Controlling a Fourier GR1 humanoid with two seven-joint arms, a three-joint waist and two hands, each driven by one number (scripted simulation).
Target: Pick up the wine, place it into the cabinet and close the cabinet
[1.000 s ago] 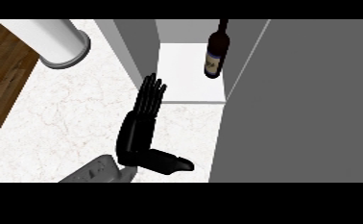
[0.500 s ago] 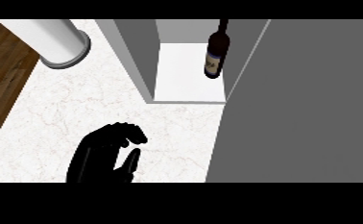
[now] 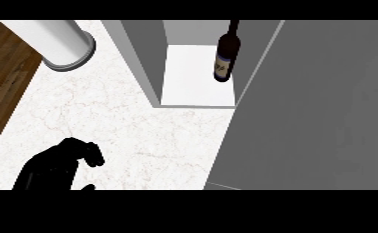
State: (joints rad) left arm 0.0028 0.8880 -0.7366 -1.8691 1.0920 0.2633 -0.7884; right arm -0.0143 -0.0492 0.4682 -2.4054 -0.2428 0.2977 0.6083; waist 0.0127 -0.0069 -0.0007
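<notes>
The wine [image 3: 226, 57] is seen standing upright inside the cabinet [image 3: 144, 57], on its white floor, at the right side of the compartment and just beside the inner edge of the open door [image 3: 310, 107]. The bottle is dark, with a label on its lower body. The cabinet is not closed: the grey door panel occupies the right part of the head view and is swung outward over the counter [image 3: 133, 127].

One hand [image 3: 63, 164] is visible at the lower left of the view, above the pale marbled counter and well apart from the cabinet and the bottle. Its fingers are curled inward and nothing is held in them. Which hand it is can only be judged from its position at the left. The other hand is not shown.

A white cylinder with a grey base ring [image 3: 63, 44] stands on the counter at the upper left, near the cabinet's left wall. A strip of brown wood floor [image 3: 13, 74] is seen beyond the counter's left edge.
</notes>
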